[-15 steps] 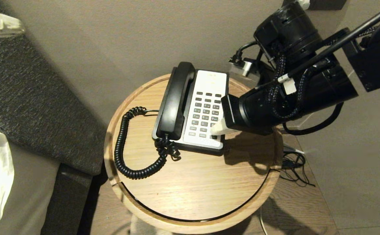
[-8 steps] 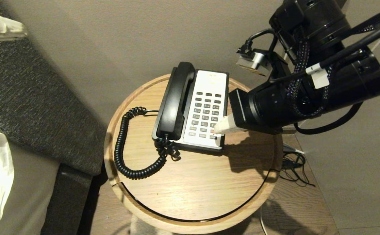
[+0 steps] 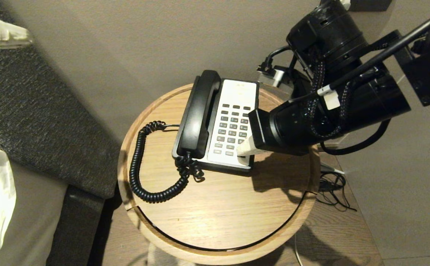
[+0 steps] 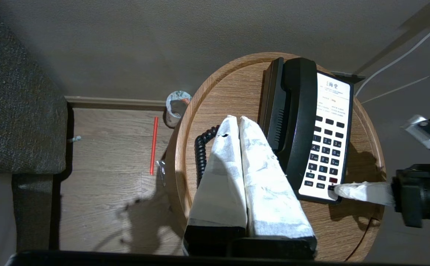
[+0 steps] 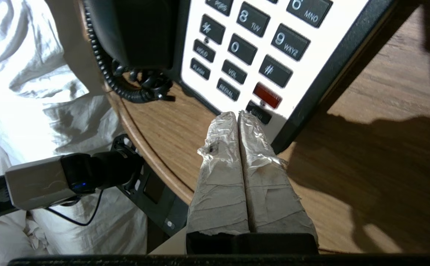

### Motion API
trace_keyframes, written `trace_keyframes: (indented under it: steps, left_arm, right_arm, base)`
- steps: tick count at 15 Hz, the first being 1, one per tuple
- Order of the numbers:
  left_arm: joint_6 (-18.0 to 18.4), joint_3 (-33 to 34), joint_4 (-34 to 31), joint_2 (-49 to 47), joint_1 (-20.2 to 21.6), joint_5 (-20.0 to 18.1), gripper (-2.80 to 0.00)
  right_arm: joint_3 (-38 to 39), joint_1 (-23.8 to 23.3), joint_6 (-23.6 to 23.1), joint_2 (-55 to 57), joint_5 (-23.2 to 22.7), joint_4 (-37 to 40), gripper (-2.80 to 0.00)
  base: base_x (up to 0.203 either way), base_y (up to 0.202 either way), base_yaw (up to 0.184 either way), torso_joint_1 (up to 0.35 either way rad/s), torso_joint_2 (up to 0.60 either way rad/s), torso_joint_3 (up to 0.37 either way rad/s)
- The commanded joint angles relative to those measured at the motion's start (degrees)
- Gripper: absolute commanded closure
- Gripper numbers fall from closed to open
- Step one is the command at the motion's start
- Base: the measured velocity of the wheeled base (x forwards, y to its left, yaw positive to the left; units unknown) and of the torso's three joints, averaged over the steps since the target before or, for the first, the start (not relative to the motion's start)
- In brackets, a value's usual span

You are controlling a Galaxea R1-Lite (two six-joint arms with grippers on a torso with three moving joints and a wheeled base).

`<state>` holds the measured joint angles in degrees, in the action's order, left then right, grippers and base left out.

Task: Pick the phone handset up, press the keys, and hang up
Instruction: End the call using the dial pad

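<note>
A round wooden table (image 3: pixel 218 218) is seen from above, and a black-and-white phone base (image 3: pixel 233 122) is set at about twelve o'clock on it, close to the far rim. The phone handset (image 3: pixel 198 114) is laid in its cradle along the nine o'clock side of the base, and its coiled cord (image 3: pixel 141 166) is looped out over the tabletop toward eight o'clock before it runs back to the near end of the handset. The right gripper (image 3: pixel 241 150) is reached in from three o'clock; its two tape-wrapped fingers are pressed flat together with nothing between them, and their tips are set on the small dark key (image 5: pixel 259 112) at the near corner of the keypad, just below the red key (image 5: pixel 267 95). The left gripper (image 4: pixel 235 120) is held clear of the table, out beyond its ten o'clock side; its wrapped fingers are likewise closed against each other and nothing is gripped. A dark upholstered edge (image 3: pixel 33 111) is seen at nine o'clock of the table.
</note>
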<state>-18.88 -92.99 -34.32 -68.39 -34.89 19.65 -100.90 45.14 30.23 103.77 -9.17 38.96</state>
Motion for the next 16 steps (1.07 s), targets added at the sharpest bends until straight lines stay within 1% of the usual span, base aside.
trace_keyframes:
  steps: [1,3,9,11,16]
  left_arm:
    - [-0.1,0.0,-0.2,-0.1,0.0,0.1,0.00]
    - [-0.1,-0.1,-0.1,0.0,0.0,0.1,0.00]
    - [-0.1,-0.1,-0.2,0.0,0.0,0.1,0.00]
    - [-0.1,0.0,-0.2,0.5,0.0,0.1,0.00]
    - [-0.1,0.3,-0.2,0.5,0.1,0.1,0.00]
  right_arm:
    - [-0.3,-0.1,0.0,1.5,0.0,0.0,0.00]
    - [-0.3,-0.2,-0.2,1.7,1.0,-0.1,0.00]
    - [-0.3,-0.4,-0.2,1.5,1.1,-0.1,0.00]
    - [-0.3,-0.6,-0.5,1.6,1.9,-0.1,0.00]
    - [0.4,-1.4,-1.0,1.3,2.2,-0.1,0.00]
  base:
    - [0.000,0.000,0.000,0.000,0.00,0.000]
    - [0.000,0.000,0.000,0.000,0.00,0.000]
    - [0.000,0.000,0.000,0.000,0.00,0.000]
    - [0.000,0.000,0.000,0.000,0.00,0.000]
    - [0.000,0.000,0.000,0.000,0.00,0.000]
